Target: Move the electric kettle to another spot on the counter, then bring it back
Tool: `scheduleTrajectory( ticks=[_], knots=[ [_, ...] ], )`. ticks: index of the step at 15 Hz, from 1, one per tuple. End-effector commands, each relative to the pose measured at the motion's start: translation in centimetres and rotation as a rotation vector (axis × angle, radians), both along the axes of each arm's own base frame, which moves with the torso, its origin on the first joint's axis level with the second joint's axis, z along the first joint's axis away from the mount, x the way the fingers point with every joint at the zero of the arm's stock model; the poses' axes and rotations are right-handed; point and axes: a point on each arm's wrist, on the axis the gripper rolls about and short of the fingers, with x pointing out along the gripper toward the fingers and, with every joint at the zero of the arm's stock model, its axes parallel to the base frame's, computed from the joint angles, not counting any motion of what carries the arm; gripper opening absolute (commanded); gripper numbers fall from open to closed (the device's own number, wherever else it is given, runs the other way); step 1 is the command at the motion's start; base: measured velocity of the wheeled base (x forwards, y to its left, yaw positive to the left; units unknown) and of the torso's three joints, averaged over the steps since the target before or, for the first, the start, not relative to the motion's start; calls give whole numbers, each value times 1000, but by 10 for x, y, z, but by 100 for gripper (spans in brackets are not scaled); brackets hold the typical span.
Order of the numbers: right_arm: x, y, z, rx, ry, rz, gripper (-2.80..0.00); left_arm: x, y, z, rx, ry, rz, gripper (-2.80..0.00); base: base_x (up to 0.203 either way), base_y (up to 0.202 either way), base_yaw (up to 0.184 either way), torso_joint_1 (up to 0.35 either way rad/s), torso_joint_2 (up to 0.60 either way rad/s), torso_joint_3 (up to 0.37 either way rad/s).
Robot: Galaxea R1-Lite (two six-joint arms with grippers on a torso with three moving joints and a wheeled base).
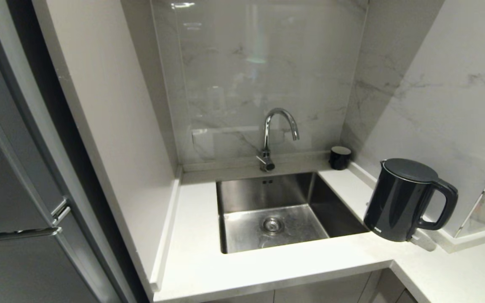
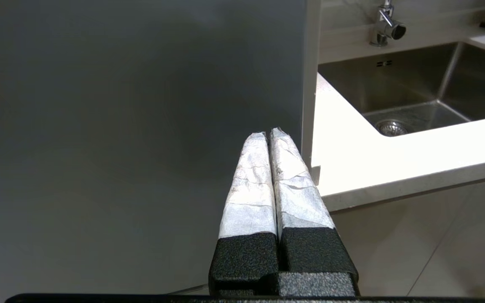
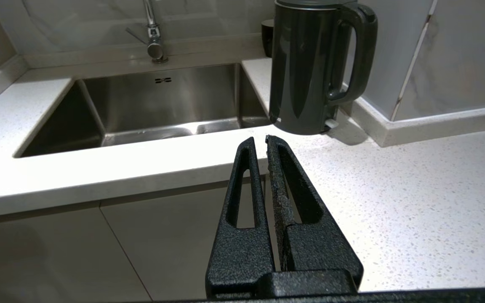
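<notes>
The electric kettle (image 1: 398, 202), tall and glossy black with a loop handle, stands upright on the white speckled counter (image 1: 267, 261) to the right of the sink, close to the wall ledge. Neither gripper shows in the head view. In the right wrist view my right gripper (image 3: 259, 139) hangs in front of the counter (image 3: 394, 189) edge, short of the kettle (image 3: 305, 71), shut and empty. In its own wrist view my left gripper (image 2: 267, 134), fingers wrapped in white tape, is shut on nothing and faces a grey panel (image 2: 120, 126) beside the counter (image 2: 373, 155).
A steel sink (image 1: 267, 193) with a chrome tap (image 1: 274, 134) is set into the counter. A small black cup (image 1: 340, 158) stands in the back corner. A grey fridge (image 1: 6, 210) stands on the left. Marble walls close off the back and right.
</notes>
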Motion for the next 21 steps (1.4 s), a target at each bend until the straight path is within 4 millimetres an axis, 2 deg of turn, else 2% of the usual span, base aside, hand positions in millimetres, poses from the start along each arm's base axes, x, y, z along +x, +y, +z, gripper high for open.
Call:
scheduleTrajectory(
  ticks=[1, 21],
  knots=[
    [0, 0, 0, 1, 1, 0, -280, 0, 0, 0, 1, 2, 0, -280, 0, 0, 0, -135, 311, 182],
    [0, 0, 0, 3, 1, 0, -280, 0, 0, 0, -1, 0, 0, -280, 0, 0, 0, -131, 341, 208]
  ],
)
